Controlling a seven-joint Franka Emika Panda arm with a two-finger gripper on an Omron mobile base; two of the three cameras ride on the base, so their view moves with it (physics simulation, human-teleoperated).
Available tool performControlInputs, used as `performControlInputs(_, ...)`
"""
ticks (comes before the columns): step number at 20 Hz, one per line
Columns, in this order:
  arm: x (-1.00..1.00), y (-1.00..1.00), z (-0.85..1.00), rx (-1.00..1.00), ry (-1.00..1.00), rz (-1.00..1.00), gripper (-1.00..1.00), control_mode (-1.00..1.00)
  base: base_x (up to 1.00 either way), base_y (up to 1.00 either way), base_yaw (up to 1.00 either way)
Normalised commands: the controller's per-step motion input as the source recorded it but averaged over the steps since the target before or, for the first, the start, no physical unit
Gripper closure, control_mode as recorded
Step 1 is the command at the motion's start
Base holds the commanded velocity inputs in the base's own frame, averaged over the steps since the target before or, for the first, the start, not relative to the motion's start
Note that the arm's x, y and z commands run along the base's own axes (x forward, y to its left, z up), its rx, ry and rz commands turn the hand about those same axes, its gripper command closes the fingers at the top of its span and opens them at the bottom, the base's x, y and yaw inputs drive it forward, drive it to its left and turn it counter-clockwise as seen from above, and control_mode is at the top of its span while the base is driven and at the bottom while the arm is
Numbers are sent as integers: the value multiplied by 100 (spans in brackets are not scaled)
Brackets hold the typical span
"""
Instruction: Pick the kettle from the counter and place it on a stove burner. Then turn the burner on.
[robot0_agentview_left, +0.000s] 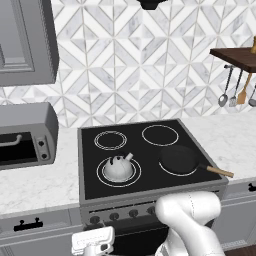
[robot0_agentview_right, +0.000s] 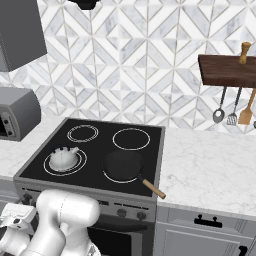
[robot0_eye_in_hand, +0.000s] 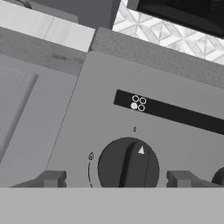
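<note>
The glossy white-grey kettle (robot0_agentview_left: 119, 167) (robot0_agentview_right: 63, 158) stands upright on the large double-ring stove burner (robot0_agentview_left: 99, 173) (robot0_agentview_right: 47, 164) at the front left of the black cooktop. My gripper (robot0_agentview_left: 94, 237) (robot0_agentview_right: 15, 214) is low in front of the stove's grey control panel, well below the kettle. In the hand view the gripper (robot0_eye_in_hand: 117, 179) is open. Its fingertips (robot0_eye_in_hand: 52, 178) stand either side of a dark round knob (robot0_eye_in_hand: 128, 168), clear of its edges. The knob's white pointer is near the top. The white marble counter (robot0_agentview_left: 35, 187) (robot0_agentview_right: 210, 170) flanks the stove.
A black frying pan (robot0_agentview_left: 178, 159) (robot0_agentview_right: 124, 166) with a wooden handle sits on the front right burner. A grey toaster oven (robot0_agentview_left: 25, 135) stands on the left counter. Utensils (robot0_agentview_left: 235, 92) hang under a wooden shelf at the right. More knobs (robot0_agentview_left: 124, 215) line the panel.
</note>
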Motion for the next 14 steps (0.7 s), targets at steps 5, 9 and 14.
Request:
performControlInputs(5,-3,-14,20,5,-8,0,-100,-100,0,0,0)
performControlInputs(9,0,-7,2,0,0,0,-100,-100,0,0,0)
performControlInputs(14,0,-1,0,0,0,0,-100,-100,0,0,0)
